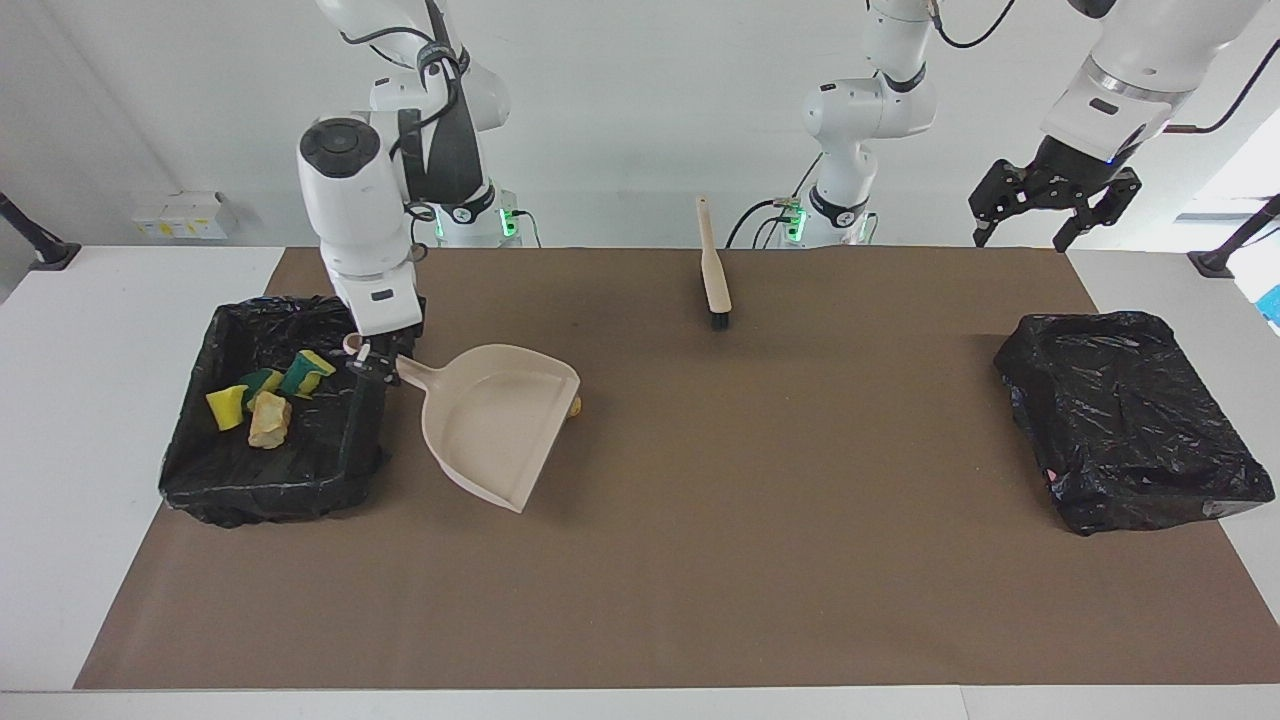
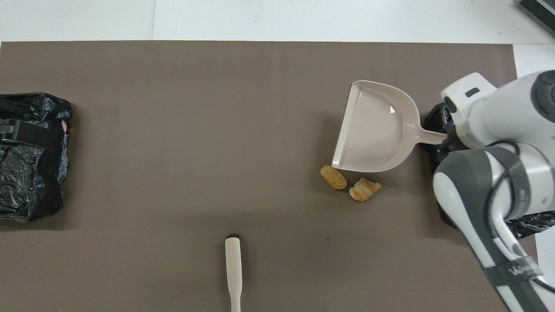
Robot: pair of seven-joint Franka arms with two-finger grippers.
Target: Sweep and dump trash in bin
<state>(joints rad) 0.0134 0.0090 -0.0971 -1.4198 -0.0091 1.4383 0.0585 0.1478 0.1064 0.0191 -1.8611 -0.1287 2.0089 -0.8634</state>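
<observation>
My right gripper (image 1: 372,362) is shut on the handle of the beige dustpan (image 1: 495,420), held low and tilted over the mat beside the bin (image 1: 270,480). In the overhead view the pan (image 2: 375,128) covers one trash lump. Two orange-brown lumps (image 2: 333,177) (image 2: 364,189) lie on the mat just by its lip. The facing view shows only a sliver of a lump (image 1: 575,406) past the pan. Inside the bin lie a tan lump (image 1: 268,418) and yellow-green sponge pieces (image 1: 227,406) (image 1: 305,373). My left gripper (image 1: 1018,242) hangs open and waits over the left arm's end.
The beige brush (image 1: 714,270) (image 2: 233,268) lies on the brown mat close to the robots, midway between the arms. A second bin wrapped in black bag (image 1: 1130,420) sits at the left arm's end. The right arm's wrist and forearm (image 2: 490,173) cover most of the first bin from overhead.
</observation>
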